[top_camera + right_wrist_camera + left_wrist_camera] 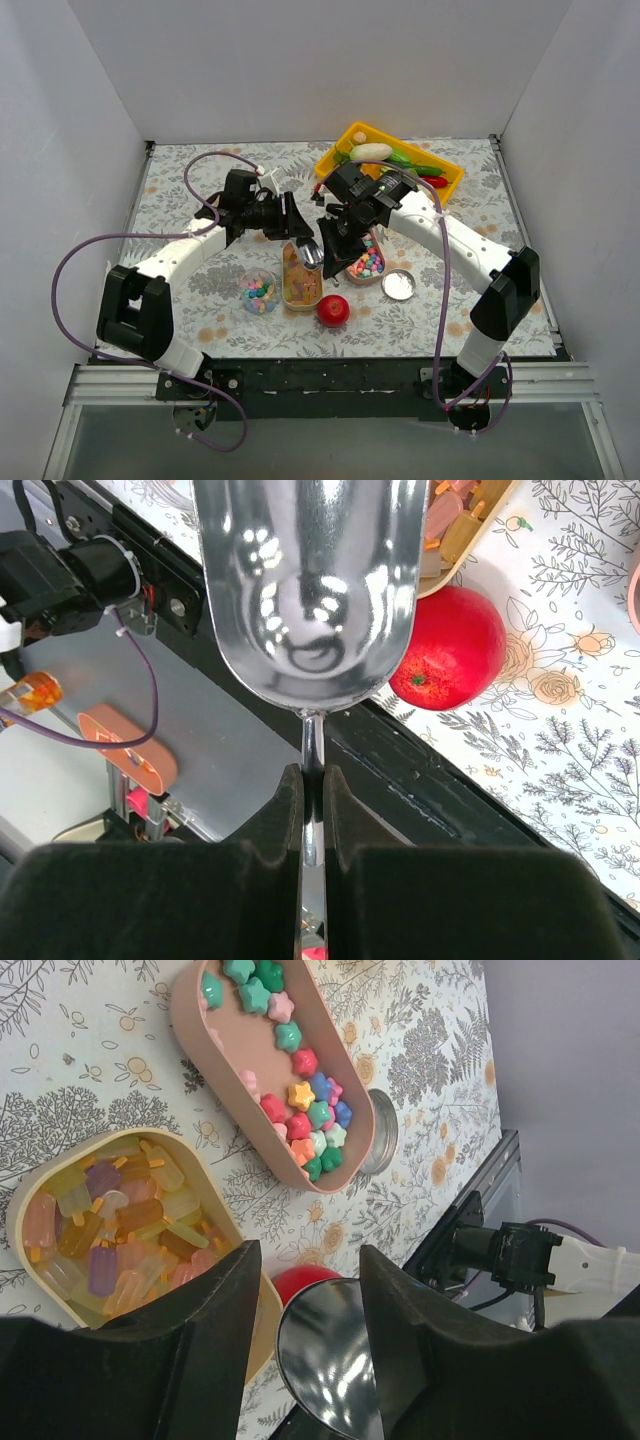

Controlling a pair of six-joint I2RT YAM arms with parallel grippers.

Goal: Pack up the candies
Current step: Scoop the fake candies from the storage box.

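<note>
The candies [299, 280] are small amber, orange and pale yellow gummies filling a cream oval tray [22, 1192]; they also show in the left wrist view [120, 1225]. My right gripper [313, 776] is shut on the thin handle of a shiny metal scoop [310, 580], whose bowl is empty and hangs over the tray's far end. In the top view the right gripper [336, 236] is just right of the tray. My left gripper [308, 1260] is open above the tray's far end [293, 228], and the scoop bowl [330, 1360] shows between its fingers.
A pink oval tray [349, 275] of coloured star sweets [305, 1110] lies right of the cream tray. A clear cup [258, 292] of mixed sweets stands left of it, and a round metal lid [398, 285] lies to the right. A yellow bin [447, 186] of toy vegetables sits at the back.
</note>
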